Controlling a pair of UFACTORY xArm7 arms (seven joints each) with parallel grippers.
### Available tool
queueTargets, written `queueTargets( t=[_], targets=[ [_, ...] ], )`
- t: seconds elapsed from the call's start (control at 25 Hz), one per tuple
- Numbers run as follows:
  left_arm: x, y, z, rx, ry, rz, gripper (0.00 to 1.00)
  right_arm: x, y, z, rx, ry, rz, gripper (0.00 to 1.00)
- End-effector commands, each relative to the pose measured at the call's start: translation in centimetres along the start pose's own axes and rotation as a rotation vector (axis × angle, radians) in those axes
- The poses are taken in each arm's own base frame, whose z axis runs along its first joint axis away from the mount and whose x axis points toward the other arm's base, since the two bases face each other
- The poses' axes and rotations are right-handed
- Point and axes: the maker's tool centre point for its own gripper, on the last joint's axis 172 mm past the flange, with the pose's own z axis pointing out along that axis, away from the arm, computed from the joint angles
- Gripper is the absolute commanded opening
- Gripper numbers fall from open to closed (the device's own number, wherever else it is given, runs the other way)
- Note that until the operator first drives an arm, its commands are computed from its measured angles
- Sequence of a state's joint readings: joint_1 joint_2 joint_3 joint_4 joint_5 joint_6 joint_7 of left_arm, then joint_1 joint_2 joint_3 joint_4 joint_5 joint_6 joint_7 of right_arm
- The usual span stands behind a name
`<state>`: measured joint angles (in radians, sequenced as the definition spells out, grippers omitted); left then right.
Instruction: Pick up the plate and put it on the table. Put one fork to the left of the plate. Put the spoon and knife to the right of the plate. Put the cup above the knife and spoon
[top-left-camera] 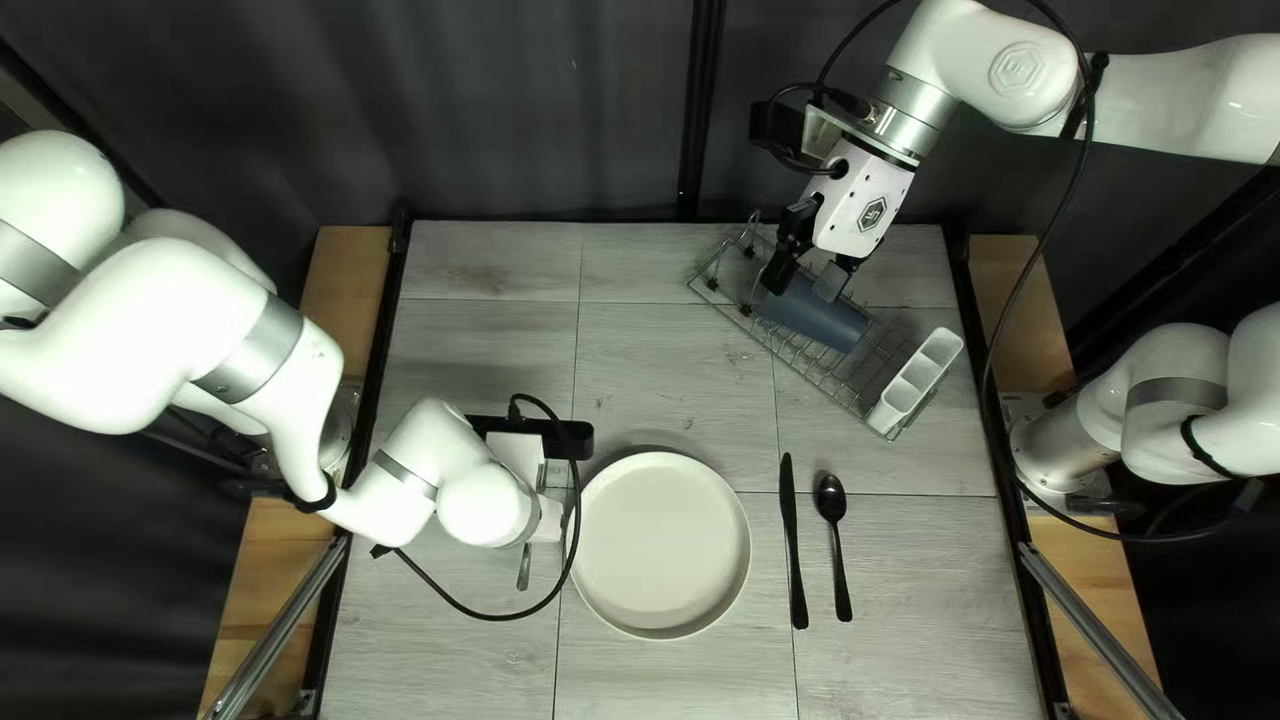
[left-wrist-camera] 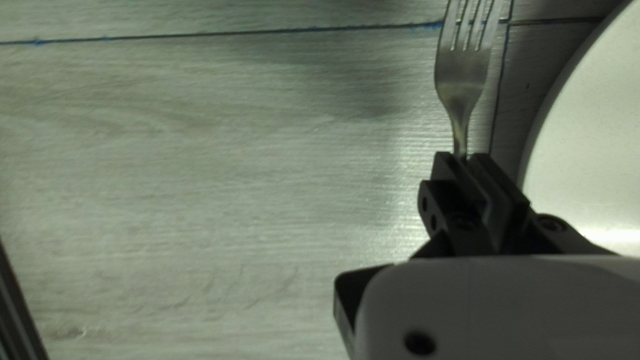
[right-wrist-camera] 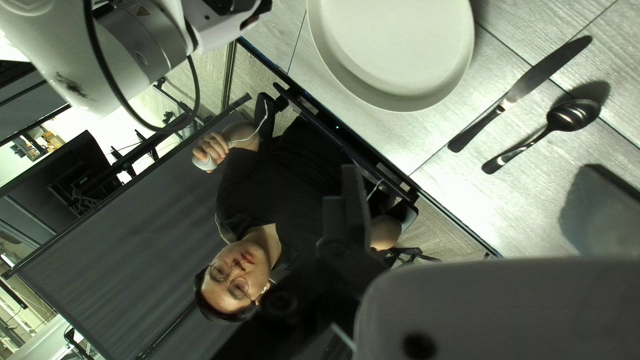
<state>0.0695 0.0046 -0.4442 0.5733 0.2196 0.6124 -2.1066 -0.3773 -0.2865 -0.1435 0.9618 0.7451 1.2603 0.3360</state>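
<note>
Plate (top-left-camera: 666, 544) sits mid-desk (top-left-camera: 480, 334). L gripper (top-left-camera: 550, 520) is just L of plate, fingers together, clamped on fork (left-wrist-camera: 461, 73). Knife (top-left-camera: 792, 540) & spoon (top-left-camera: 832, 499) lie R of plate, knife nearer it. Beyond plate, to its R, wire rack (top-left-camera: 798, 366) has cup (top-left-camera: 830, 318) & white caddy (top-left-camera: 915, 383); R gripper (top-left-camera: 804, 283) near cup, fingers apart.

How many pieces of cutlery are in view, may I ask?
3: in the top left view, the fork left of the plate, the knife right of it, and the spoon right of the knife.
</note>
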Motion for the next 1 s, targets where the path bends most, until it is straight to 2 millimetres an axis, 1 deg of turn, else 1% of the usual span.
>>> queueTargets(
  t=[0.04,0.12,0.32,0.52,0.56,0.6,0.64,0.8,0.84,0.88,0.96,1.0],
  targets=[
    [0.3,0.1,0.5,-0.007,0.007,0.013,0.00,0.0,0.0,0.0,0.000,0.000,0.000,1.00],
    [0.3,0.0,0.6,-0.010,0.013,0.019,0.00,0.0,0.0,0.0,0.000,0.000,0.000,1.00],
    [0.5,-0.5,1.9,-0.016,0.019,0.015,0.00,0.0,0.0,0.0,0.000,0.000,0.000,1.00],
    [0.6,-0.7,2.6,-0.026,0.016,0.010,0.00,0.0,0.0,0.0,0.000,0.000,0.000,1.00],
    [0.6,-0.7,2.6,-0.026,0.016,0.011,0.18,0.0,0.0,0.0,0.000,0.000,0.000,1.00],
    [0.6,-0.8,2.7,-0.023,0.015,0.012,0.84,0.0,0.0,0.0,0.000,0.000,0.000,1.00],
    [0.8,-1.0,2.8,-0.023,0.014,0.012,1.00,0.0,0.0,0.0,0.000,0.000,0.000,1.00],
    [1.3,-1.5,2.2,-0.034,0.021,0.007,1.00,0.0,0.0,0.0,0.000,0.000,0.000,1.00],
    [1.8,-1.6,1.1,-0.032,0.030,0.006,1.00,0.0,0.0,0.0,0.000,0.000,0.000,1.00],
    [2.1,-1.6,0.4,-0.029,0.035,0.007,1.00,0.0,0.0,0.0,0.000,0.000,0.000,1.00],
    [3.1,-1.2,-2.2,-0.016,0.058,0.021,1.00,0.0,0.0,0.0,0.000,0.000,0.000,1.00],
    [3.4,-1.1,-3.0,-0.012,0.066,0.028,1.00,0.0,0.0,0.0,0.000,0.000,0.000,1.00]
  ],
)
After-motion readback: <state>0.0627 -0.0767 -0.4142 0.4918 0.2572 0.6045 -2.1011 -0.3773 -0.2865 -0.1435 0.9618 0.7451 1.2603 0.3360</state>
